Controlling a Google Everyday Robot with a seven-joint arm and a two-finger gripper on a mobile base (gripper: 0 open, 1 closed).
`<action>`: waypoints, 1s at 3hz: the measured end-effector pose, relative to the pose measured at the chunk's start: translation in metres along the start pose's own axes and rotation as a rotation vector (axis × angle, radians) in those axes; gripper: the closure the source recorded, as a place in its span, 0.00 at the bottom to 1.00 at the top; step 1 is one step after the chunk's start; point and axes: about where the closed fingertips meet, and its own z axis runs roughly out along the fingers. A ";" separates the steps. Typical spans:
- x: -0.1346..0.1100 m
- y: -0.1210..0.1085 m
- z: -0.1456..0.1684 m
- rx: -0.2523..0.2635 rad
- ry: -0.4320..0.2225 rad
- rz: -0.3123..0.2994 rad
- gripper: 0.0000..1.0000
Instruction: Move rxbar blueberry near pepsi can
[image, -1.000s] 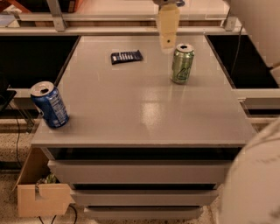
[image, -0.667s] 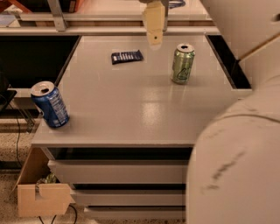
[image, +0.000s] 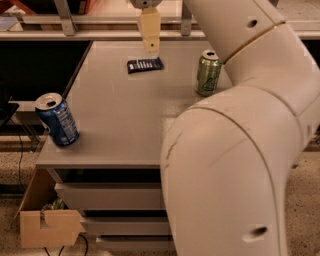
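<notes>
The rxbar blueberry (image: 145, 65), a flat dark navy wrapper with pale lettering, lies at the far middle of the grey table (image: 125, 120). The pepsi can (image: 57, 120), blue with a silver top, stands upright near the table's front left corner. My gripper (image: 150, 47) hangs from above, its tip well above the table. The big white arm fills the right side of the view and hides the table's front right area.
A green can (image: 208, 73) stands upright at the far right of the table, right of the bar. Drawers (image: 110, 197) sit under the tabletop. A cardboard box (image: 42, 220) rests on the floor at the lower left. A rail runs behind the table.
The gripper has moved left from near the green can to above the bar. The arm now covers much more of the right side. Bar and cans have not moved.
</notes>
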 end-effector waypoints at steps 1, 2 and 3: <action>-0.011 -0.004 0.026 -0.037 -0.052 0.013 0.00; -0.013 -0.001 0.055 -0.088 -0.081 0.037 0.00; -0.025 -0.012 0.090 -0.080 -0.121 0.035 0.00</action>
